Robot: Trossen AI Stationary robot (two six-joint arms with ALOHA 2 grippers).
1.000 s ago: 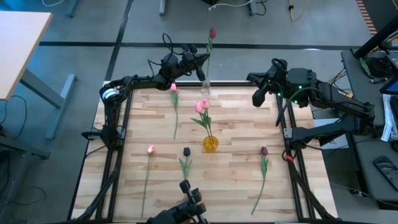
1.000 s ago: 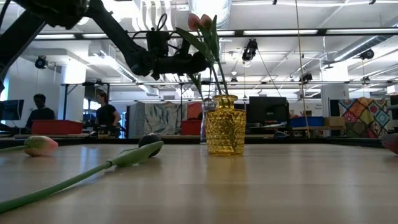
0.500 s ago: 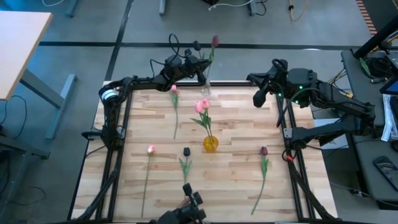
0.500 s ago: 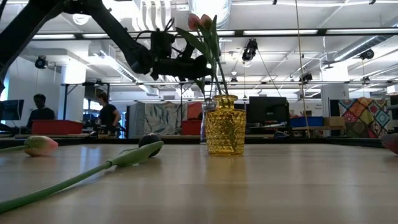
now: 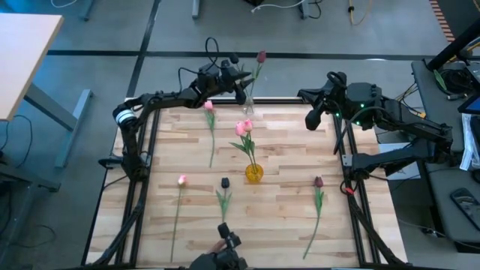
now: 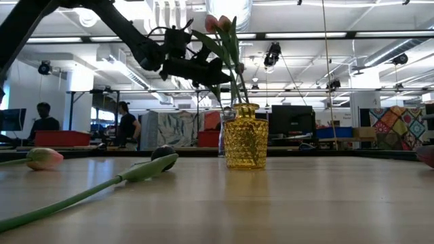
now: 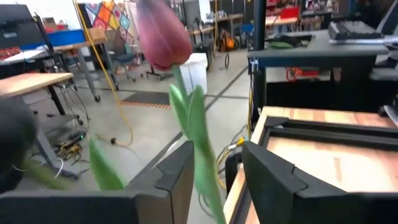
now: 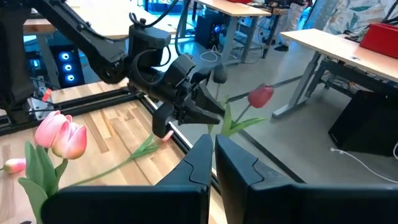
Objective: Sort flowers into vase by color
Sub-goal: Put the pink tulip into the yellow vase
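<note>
The left gripper [image 5: 241,81] is letting go of a maroon tulip [image 5: 260,57] in the clear vase [image 5: 247,106] at the table's far edge. The right gripper [image 5: 313,116] waits closed, far right.

Yellow vase [image 5: 254,174] blocks centre; right half open.

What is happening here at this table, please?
The robot sorts tulips into vases by color. The left gripper is letting go of a maroon tulip in the clear vase at the far edge. The right gripper waits, shut, at the far right corner. Two pink tulips stand in the yellow vase. Four tulips lie on the table.
</note>
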